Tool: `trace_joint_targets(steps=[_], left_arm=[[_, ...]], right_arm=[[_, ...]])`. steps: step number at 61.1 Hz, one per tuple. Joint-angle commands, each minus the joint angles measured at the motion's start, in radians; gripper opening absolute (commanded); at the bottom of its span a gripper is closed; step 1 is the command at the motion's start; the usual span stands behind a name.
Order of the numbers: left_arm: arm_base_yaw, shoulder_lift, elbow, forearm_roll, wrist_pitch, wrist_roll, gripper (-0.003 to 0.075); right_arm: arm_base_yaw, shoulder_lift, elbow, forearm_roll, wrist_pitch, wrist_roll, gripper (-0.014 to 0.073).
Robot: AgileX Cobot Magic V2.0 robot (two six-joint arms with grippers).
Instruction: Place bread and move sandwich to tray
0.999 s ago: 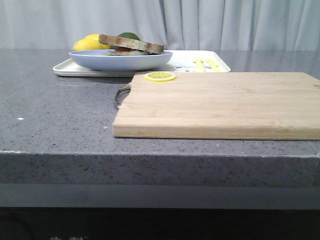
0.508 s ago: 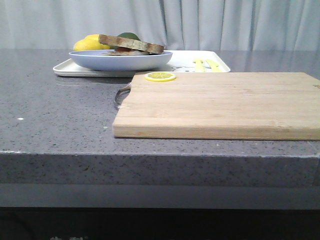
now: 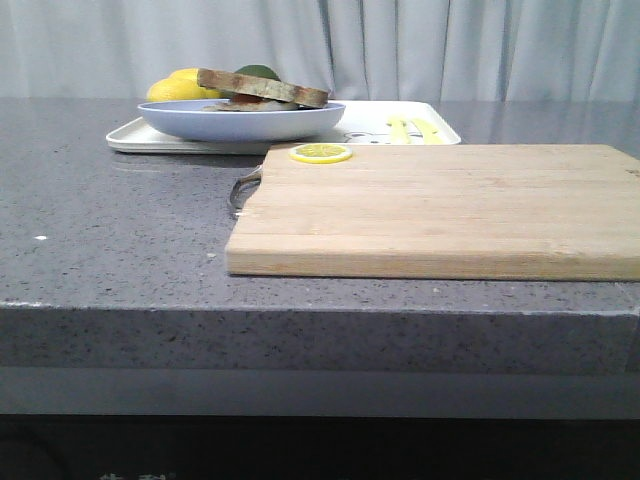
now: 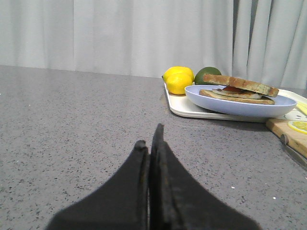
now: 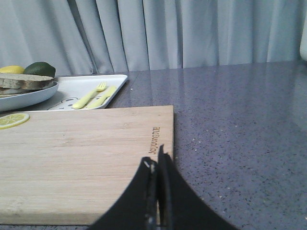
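— What did your sandwich (image 3: 262, 90) look like, and where did it sit?

— You had it on the pale blue plate (image 3: 240, 122), and that plate rested on the white tray (image 3: 135, 137) at the far left of the grey speckled surface (image 3: 110, 230). The top bread (image 4: 240, 85) was a thick slice with a brown crust and a pale tan, faintly greenish crumb, lying a little tilted over the lower slice. Between the slices you could see a strip of white and a touch of red; I could not make out more of the filling.

— And around it?

— Two lemons (image 4: 177, 79) and a dark green fruit (image 4: 206, 75) lay on the tray behind the plate. A yellow-green fork (image 5: 91, 96) and its partner piece lay on the tray's bare end. Your wooden cutting board (image 3: 440, 210) sat just in front of the tray, with a thin lemon slice (image 3: 321, 153) at its far left corner.

— The hands?

— Your left hand (image 4: 152, 143) was closed on nothing, fingers pressed together above the bare surface, well apart from the tray. Your right hand (image 5: 156, 165) was likewise closed and empty, over the near edge of the board
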Motion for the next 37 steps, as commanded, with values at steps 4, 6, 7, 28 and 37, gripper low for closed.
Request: trace_joint_targets(steps=[4,6,7,28,37], left_arm=[[0.000,-0.021,0.001,-0.001,-0.090,-0.011,-0.0020],[0.000,-0.021,0.001,-0.001,-0.090,-0.011,-0.0020],[0.000,-0.021,0.001,-0.001,-0.090,-0.011,-0.0020],[0.000,-0.021,0.001,-0.001,-0.090,-0.011,-0.0020],[0.000,-0.021,0.001,-0.001,-0.090,-0.011,-0.0020]], right_arm=[[-0.023,-0.019,-0.003,-0.017,-0.069,0.000,-0.0069],[-0.025,-0.019,-0.003,-0.017,-0.069,0.000,-0.0069],[-0.025,-0.019,-0.003,-0.017,-0.069,0.000,-0.0069],[-0.026,-0.019,-0.003,-0.016,-0.063,0.000,-0.0069],[-0.026,-0.018,-0.003,-0.016,-0.063,0.000,-0.0069]])
